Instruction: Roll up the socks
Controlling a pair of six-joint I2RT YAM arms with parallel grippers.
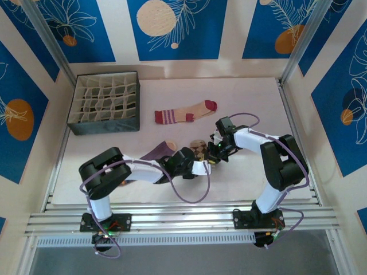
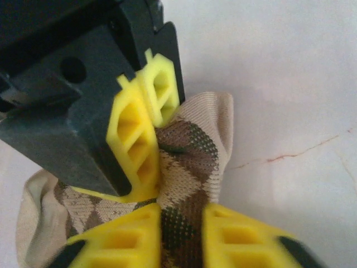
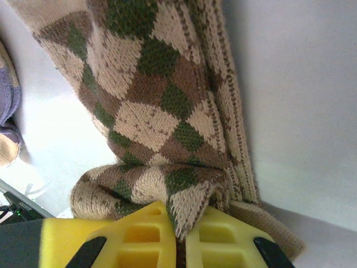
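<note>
The brown-tan argyle sock lies at the table's middle front, between both grippers. My left gripper is closing on a bunched band of the argyle sock. The right gripper's yellow fingers pinch the same sock just beyond it. In the right wrist view, my right gripper is shut on a folded edge of the argyle sock. The purple sock lies left of it, partly under the left arm. The tan sock with dark-red toe and striped cuff lies flat farther back.
A grey divided organizer box stands at the back left of the white table. Metal frame posts rise at both back corners, and a rail runs along the near edge. The purple sock's edge shows left of the right gripper.
</note>
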